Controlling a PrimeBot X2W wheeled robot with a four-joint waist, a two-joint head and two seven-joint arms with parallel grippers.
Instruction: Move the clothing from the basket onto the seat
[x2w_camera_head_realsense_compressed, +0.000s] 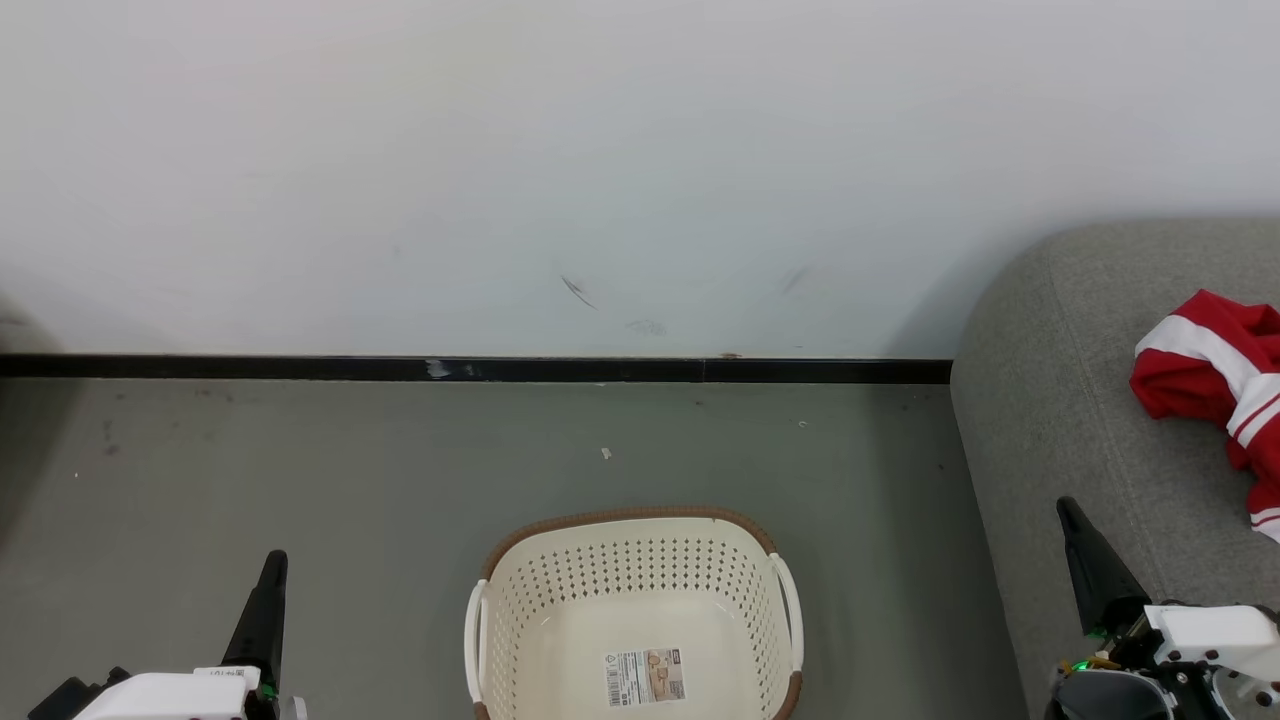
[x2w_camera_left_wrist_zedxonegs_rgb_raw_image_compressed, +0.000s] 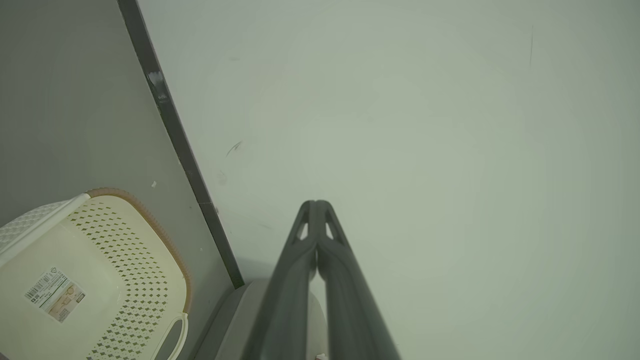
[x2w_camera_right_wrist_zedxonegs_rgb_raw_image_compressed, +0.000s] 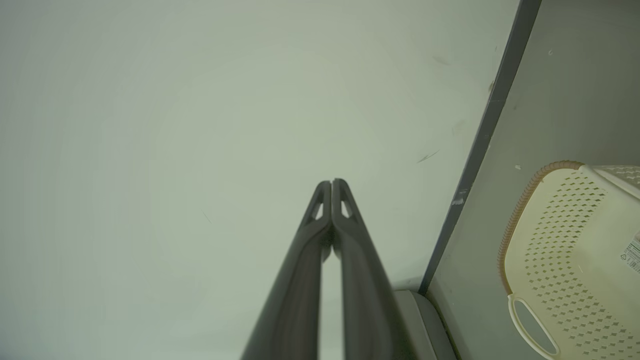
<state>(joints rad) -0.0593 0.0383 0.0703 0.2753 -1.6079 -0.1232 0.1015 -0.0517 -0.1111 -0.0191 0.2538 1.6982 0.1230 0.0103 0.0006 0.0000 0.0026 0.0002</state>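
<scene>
The cream-white basket (x2w_camera_head_realsense_compressed: 636, 620) with a brown rim stands on the floor at the bottom centre, holding nothing but its label (x2w_camera_head_realsense_compressed: 645, 677). Red clothing (x2w_camera_head_realsense_compressed: 1215, 375) with white bands lies on the grey seat (x2w_camera_head_realsense_compressed: 1060, 420) at the right edge. My left gripper (x2w_camera_head_realsense_compressed: 272, 560) is at the lower left, shut with nothing in it, well left of the basket. My right gripper (x2w_camera_head_realsense_compressed: 1066, 507) is at the lower right, over the seat's front edge, also shut on nothing. In the wrist views the left gripper (x2w_camera_left_wrist_zedxonegs_rgb_raw_image_compressed: 315, 204) and the right gripper (x2w_camera_right_wrist_zedxonegs_rgb_raw_image_compressed: 331, 182) have their tips pressed together, with the basket (x2w_camera_left_wrist_zedxonegs_rgb_raw_image_compressed: 90, 270) (x2w_camera_right_wrist_zedxonegs_rgb_raw_image_compressed: 570, 260) off to one side.
A pale wall (x2w_camera_head_realsense_compressed: 600, 170) with a black skirting strip (x2w_camera_head_realsense_compressed: 470, 369) runs behind the basket. Grey floor (x2w_camera_head_realsense_compressed: 250, 460) spreads to the left and behind the basket. The seat's rounded arm stands close to the basket's right.
</scene>
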